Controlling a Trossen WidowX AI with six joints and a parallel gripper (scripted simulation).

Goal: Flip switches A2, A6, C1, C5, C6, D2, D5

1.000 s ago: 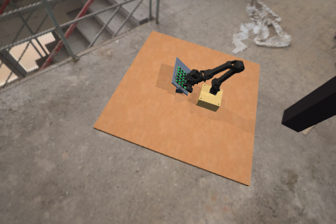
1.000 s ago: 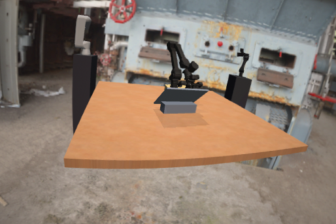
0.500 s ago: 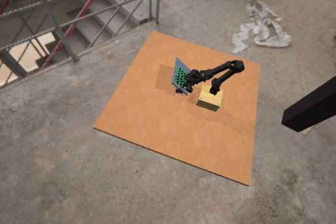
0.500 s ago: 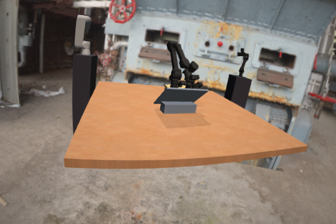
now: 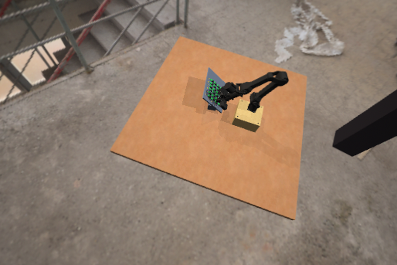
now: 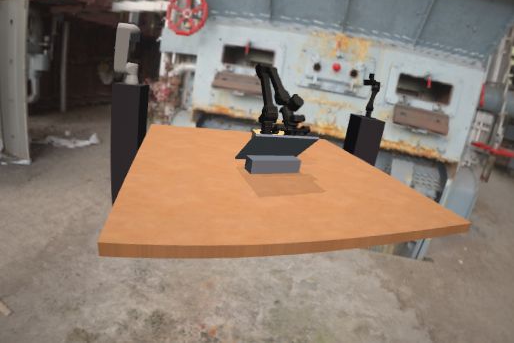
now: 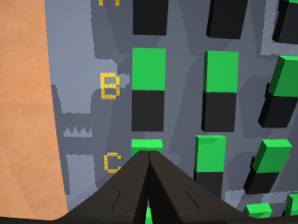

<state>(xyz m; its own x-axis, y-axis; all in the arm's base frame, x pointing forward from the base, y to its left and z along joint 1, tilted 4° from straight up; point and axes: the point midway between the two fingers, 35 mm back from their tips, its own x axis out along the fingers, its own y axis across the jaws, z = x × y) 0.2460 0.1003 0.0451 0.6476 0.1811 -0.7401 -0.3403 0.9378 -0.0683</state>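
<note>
The orange table (image 5: 174,133) (image 6: 200,207) (image 7: 25,125) carries a slanted switch panel (image 5: 208,78) (image 6: 277,146) (image 7: 75,75), nearer the table's upper-left corner than its lower-right one in the top view. A gray support block (image 5: 212,107) (image 6: 274,165) stands beneath it. The black arm (image 5: 266,79) (image 6: 267,92) rises from a yellow base box (image 5: 240,118) (image 6: 257,132), which sits between the panel and the table's right edge in the top view. In the exterior view the box is toward the table's far edge, mostly hidden behind the panel.

The gripper (image 5: 221,97) (image 6: 301,131) (image 7: 148,159) is narrow, its fingertips together with nothing between them. They point at the C1 switch (image 7: 147,144) (one of the switches to flip), in the column closest to the strip of table visible at the wrist view's left edge. The fingers cover most of that switch, so I cannot tell whether they touch it or how it is tipped.

Above it, the B1 switch (image 7: 148,90) shows a green upper half and a black lower half. The B2 switch (image 7: 221,72) and C2 switch (image 7: 210,154) show the same colors (the fingers overlap the bottom of C2). Row A is cut off by the picture's upper border, leaving mainly the black lower parts visible.
</note>
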